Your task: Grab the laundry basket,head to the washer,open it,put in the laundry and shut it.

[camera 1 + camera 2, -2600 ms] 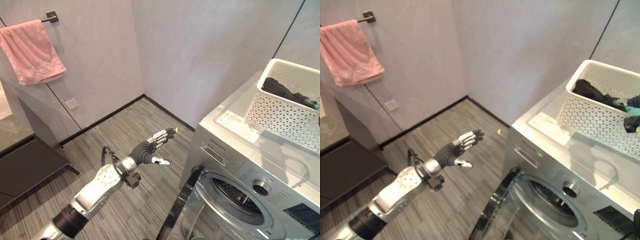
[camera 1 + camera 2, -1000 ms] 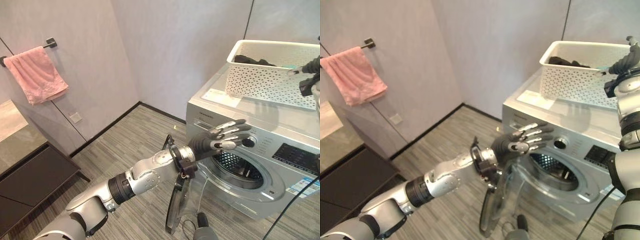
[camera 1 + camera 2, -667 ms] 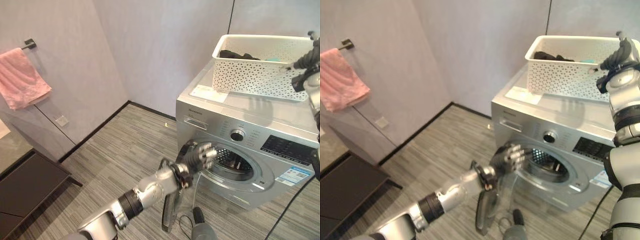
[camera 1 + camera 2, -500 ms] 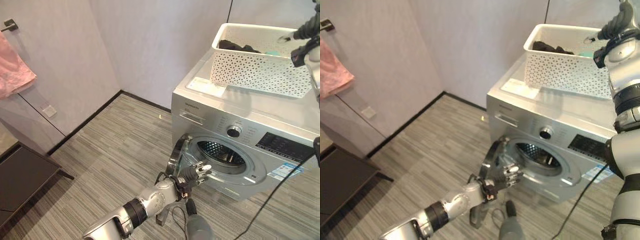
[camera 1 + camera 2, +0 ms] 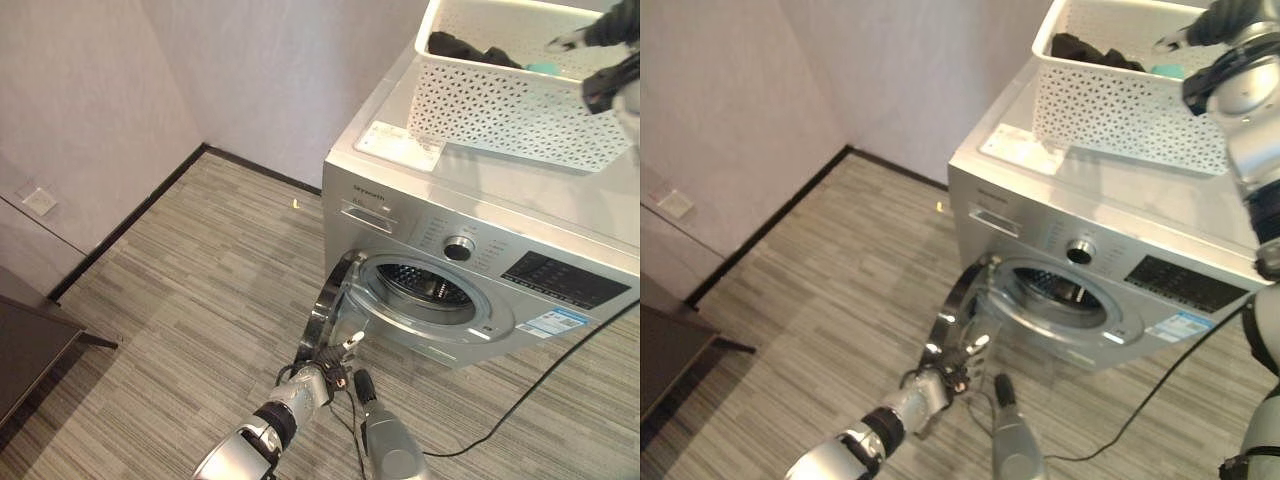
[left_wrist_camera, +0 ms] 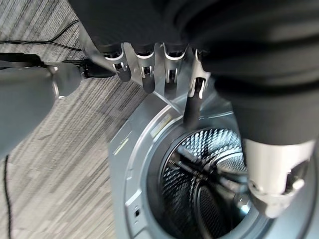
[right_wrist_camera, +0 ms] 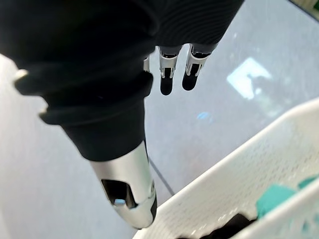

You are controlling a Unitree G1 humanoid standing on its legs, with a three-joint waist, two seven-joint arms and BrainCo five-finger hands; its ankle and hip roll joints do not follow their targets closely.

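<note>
The white perforated laundry basket (image 5: 500, 100) stands on top of the silver washer (image 5: 480, 270). Dark clothes (image 5: 465, 47) and a teal piece (image 5: 540, 68) lie inside it. The washer's round door (image 5: 330, 310) hangs open to the left, and the drum (image 6: 199, 169) shows bare metal. My left hand (image 5: 952, 368) is low by the door's bottom edge, open with straight fingers (image 6: 144, 74). My right hand (image 5: 1212, 25) hovers over the basket's far right rim (image 7: 239, 189), open and holding nothing.
A white sheet (image 5: 400, 145) lies on the washer's top by the basket's near left corner. The washer sits against the back wall, near a corner. A wall socket (image 5: 40, 202) and a dark cabinet (image 5: 20, 350) are at the left. Striped grey floor spreads in front of the washer.
The camera has tilted down and swung right, so the pink towel has left the picture. My left hand has dropped from the drum's height to the door's lower edge. The right hand stays over the basket.
</note>
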